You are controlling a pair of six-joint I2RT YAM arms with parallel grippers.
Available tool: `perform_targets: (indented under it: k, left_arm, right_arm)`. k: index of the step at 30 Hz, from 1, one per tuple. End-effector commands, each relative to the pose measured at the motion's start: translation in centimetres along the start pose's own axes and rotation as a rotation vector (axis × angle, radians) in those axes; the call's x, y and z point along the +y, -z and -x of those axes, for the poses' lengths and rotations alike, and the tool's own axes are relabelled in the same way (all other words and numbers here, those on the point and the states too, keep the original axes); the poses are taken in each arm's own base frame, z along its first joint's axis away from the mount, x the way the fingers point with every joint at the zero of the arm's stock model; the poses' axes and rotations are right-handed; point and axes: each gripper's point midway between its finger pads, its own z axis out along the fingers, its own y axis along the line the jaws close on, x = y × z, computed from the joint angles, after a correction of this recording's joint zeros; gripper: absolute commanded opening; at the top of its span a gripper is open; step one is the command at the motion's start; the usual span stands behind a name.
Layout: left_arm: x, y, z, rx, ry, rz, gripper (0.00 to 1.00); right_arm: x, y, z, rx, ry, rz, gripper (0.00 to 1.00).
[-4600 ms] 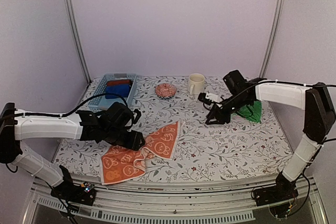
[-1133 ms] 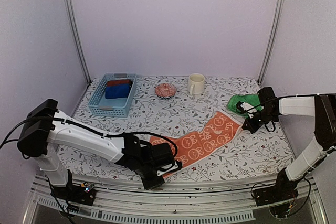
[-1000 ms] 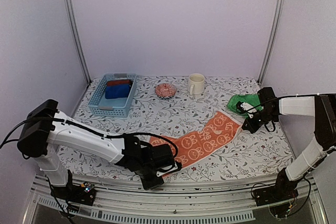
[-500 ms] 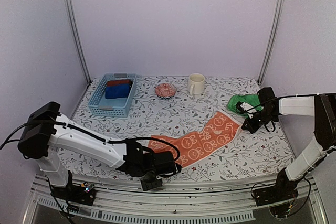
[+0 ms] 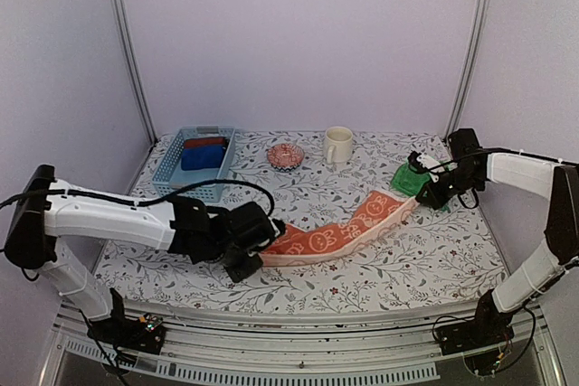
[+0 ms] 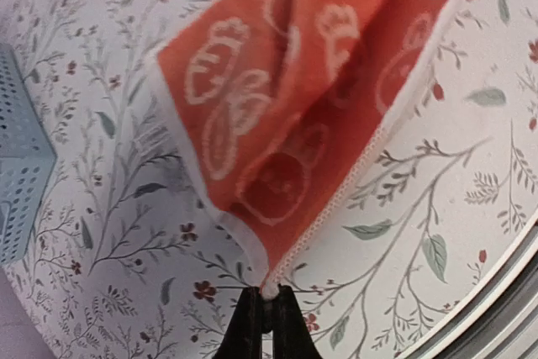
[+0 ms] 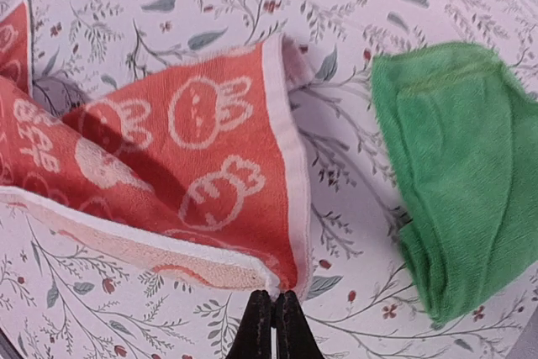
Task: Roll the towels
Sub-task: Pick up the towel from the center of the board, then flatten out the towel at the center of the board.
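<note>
The orange rabbit-print cloth towel (image 5: 336, 234) spans the flowered desk (image 5: 425, 264) as a long sagging band. The left pincer (image 6: 267, 293) is clenched on its near corner and the right pincer (image 7: 273, 296) on its far corner, beside the plain green towel (image 7: 458, 199). Holding both ends probably serves to stretch it straight for folding.

Orange towel (image 5: 344, 232) spans centre; basket (image 5: 185, 185), bowl (image 5: 286, 155), mug (image 5: 337, 145) line far edge.

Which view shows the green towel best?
The right wrist view: the green towel fills its right side, folds and stitched edge clear, lying apart from the orange towel. In the top view the green towel is small and partly behind the right gripper. The left wrist view does not show it.
</note>
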Motion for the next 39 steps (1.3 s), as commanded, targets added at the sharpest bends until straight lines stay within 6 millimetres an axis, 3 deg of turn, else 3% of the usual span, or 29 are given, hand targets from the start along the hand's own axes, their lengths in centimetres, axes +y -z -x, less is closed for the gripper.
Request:
perform_targets:
  k: [1, 7, 9, 12, 15, 18, 22, 25, 30, 33, 36, 39]
  left_arm:
    - [8.1, 3.6, 3.4, -0.152, 0.236, 0.121, 0.00]
    - [18.3, 8.5, 7.6, -0.333, 0.434, 0.269, 0.00]
    - [20.9, 10.3, 8.8, -0.388, 0.475, 0.305, 0.00]
    - [22.8, 12.7, 10.5, -0.459, 0.470, 0.335, 0.00]
    - [23.7, 14.7, 11.2, -0.487, 0.458, 0.364, 0.00]
    - [24.0, 16.3, 11.0, -0.513, 0.473, 0.367, 0.00]
    - [22.8, 17.9, 9.6, -0.569, 0.508, 0.296, 0.00]
    - [19.7, 17.6, 8.6, -0.608, 0.490, 0.166, 0.00]
    - [13.1, 15.7, 5.8, -0.599, 0.445, -0.010, 0.00]
    - [9.1, 17.5, 4.9, -0.621, 0.397, -0.090, 0.00]
    - [7.8, 20.2, 4.3, -0.675, 0.405, -0.122, 0.00]
    - [8.4, 21.2, 3.7, -0.701, 0.435, -0.105, 0.00]
  right_arm:
    - [-1.0, 4.9, 7.3, -0.155, 0.045, -0.023, 0.03]
    - [-3.9, 10.1, 15.8, -0.290, 0.093, -0.106, 0.02]
    - [-4.9, 12.3, 18.6, -0.338, 0.112, -0.146, 0.03]
    - [-5.4, 14.9, 21.2, -0.393, 0.133, -0.177, 0.03]
    - [-5.3, 16.8, 22.2, -0.426, 0.148, -0.203, 0.03]
    - [-4.5, 18.0, 21.4, -0.429, 0.152, -0.210, 0.02]
    - [-2.1, 18.0, 18.3, -0.410, 0.155, -0.163, 0.02]
    - [1.0, 18.1, 15.2, -0.426, 0.172, -0.090, 0.02]
    - [7.3, 17.0, 7.8, -0.408, 0.193, 0.088, 0.03]
    - [10.6, 18.1, 4.3, -0.402, 0.247, 0.153, 0.02]
    - [14.0, 21.0, 2.4, -0.429, 0.334, 0.229, 0.02]
    - [13.9, 21.6, 2.7, -0.425, 0.330, 0.237, 0.02]
